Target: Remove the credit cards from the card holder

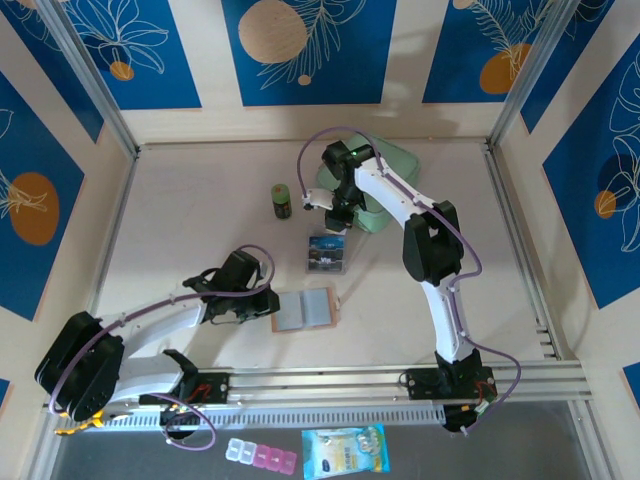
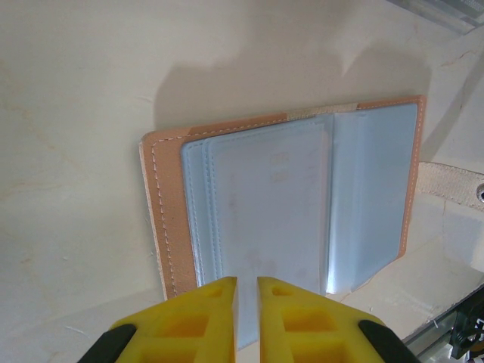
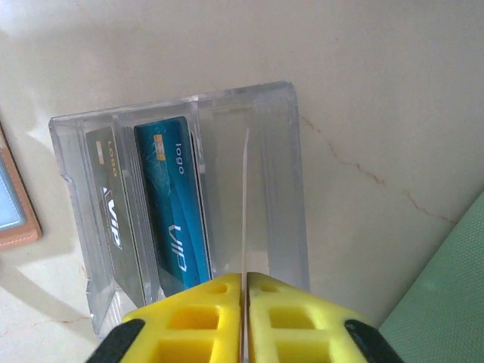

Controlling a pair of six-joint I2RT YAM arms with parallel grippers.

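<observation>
Cards (image 3: 170, 212): two lie in the clear box (image 3: 257, 113), left half of the right wrist view, one grey at far left, one blue beside it, each in its own slot. Third card (image 3: 246, 189) seen edge-on, upright over the box's right slot, between the tips of the right claw (image 3: 244, 281), jaws slightly open and opening. Holder (image 2: 162, 212) lies open on the table (image 2: 76, 76), centre of the left wrist view, grey pockets up. Overhead it sits lower centre (image 1: 305, 310), box (image 1: 327, 253) just above it. Left claw (image 2: 247, 286) narrow, jaws nearly together on the near edge of a pocket leaf.
</observation>
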